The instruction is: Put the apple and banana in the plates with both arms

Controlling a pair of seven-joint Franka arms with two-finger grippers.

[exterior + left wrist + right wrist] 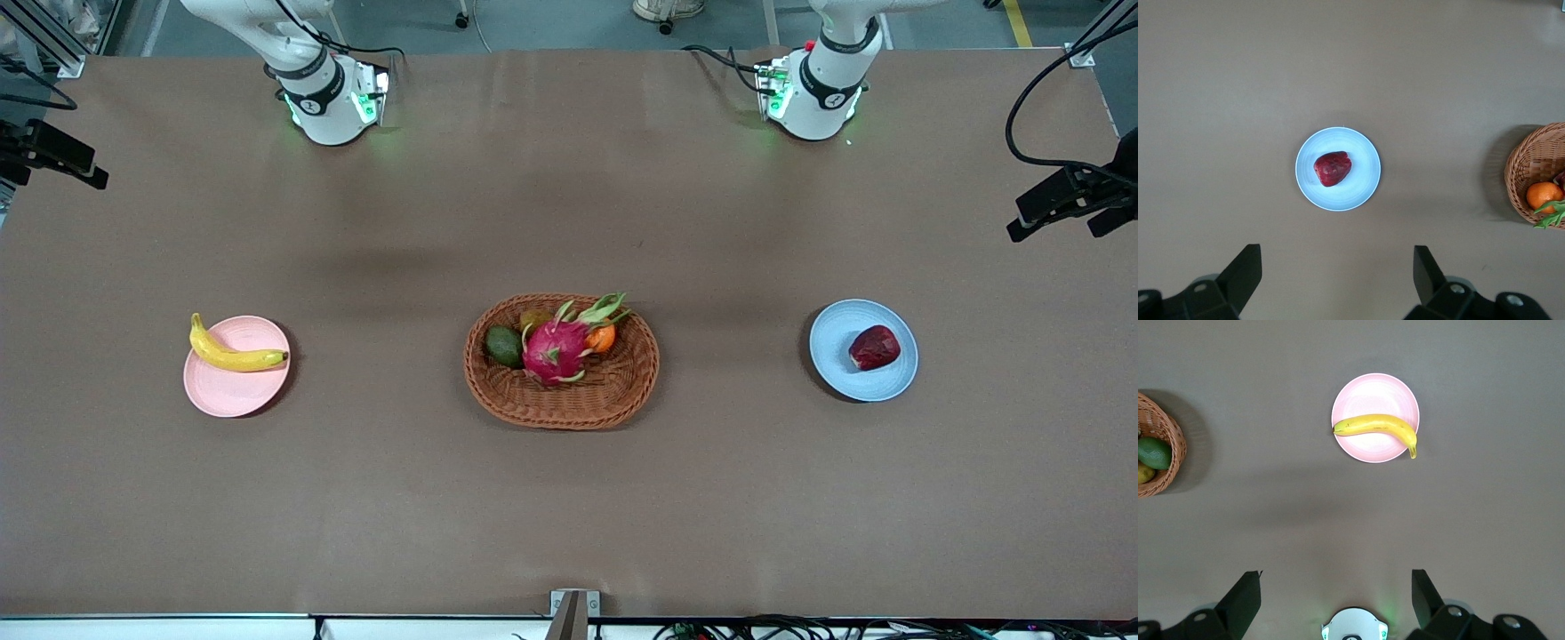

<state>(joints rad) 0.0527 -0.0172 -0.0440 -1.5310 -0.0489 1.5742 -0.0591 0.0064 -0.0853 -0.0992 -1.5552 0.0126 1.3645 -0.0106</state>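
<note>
**Both fruits plated, both arms raised**

On the table's clock face, as the front camera shows it, the basket (561, 362) sits at the centre. The pink plate (233, 391) lies at nine o'clock, toward the right arm's end. The blue plate (836, 333) lies at three o'clock, toward the left arm's end.

The banana (233, 352) rests across the pink plate. One tip reaches the plate's rim and the other pokes just past it. The apple (874, 347) sits inside the blue plate, a little off centre.

The left gripper (1338, 280) hangs high above the table near the blue plate, fingers spread wide, holding nothing. The right gripper (1336, 600) hangs high near the pink plate, also wide open and empty. In the front view the arms' bases show at the top edge and the grippers at the side edges.

The task looks finished. The risks that remain are small:

- The banana overhangs the rim, so a knock to the plate or table could tip it off.
- The apple is lumpy and round, so a jolt could roll it toward the rim.
- A gripper coming down again near a plate could nudge the light plastic and shift the fruit.

Inside the basket lie a dragon fruit (553, 351), an orange (603, 338) and an avocado (503, 347), all well apart from both plates.
</note>
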